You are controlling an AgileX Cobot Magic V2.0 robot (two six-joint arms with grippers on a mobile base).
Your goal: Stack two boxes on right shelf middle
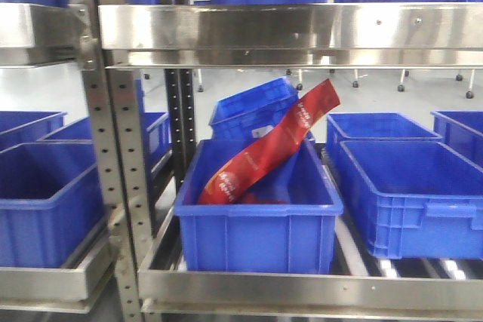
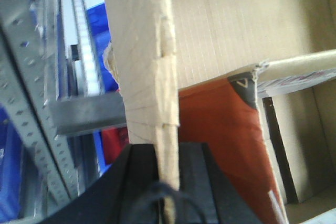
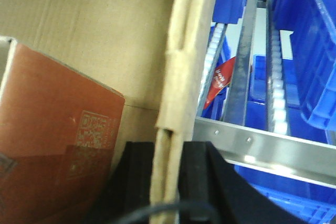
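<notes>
Your left tool [image 2: 167, 184] is pressed together on the side wall of the brown carton [image 2: 139, 51], and its two black pads pinch the cardboard edge between them. Your right tool [image 3: 169, 182] does the same on another wall of the carton [image 3: 191, 51], with this wall standing upright between its pads. Inside the carton an orange-red box [image 2: 215, 129] lies tilted against the inner wall; in the right wrist view you see a square code printed on its face [image 3: 52, 145].

The carton is held just beside the steel shelf. The shelf rail [image 2: 89, 114] is to the left of the wall in the left wrist view, and to the right of it [image 3: 273, 148] in the right wrist view, with white roller tracks [image 3: 278, 77] behind. I cannot tell if the carton bottom touches anything.

In the front view, the shelf tier carries blue bins [image 1: 256, 216], and a red packet [image 1: 272, 145] leans out of the middle bin.
</notes>
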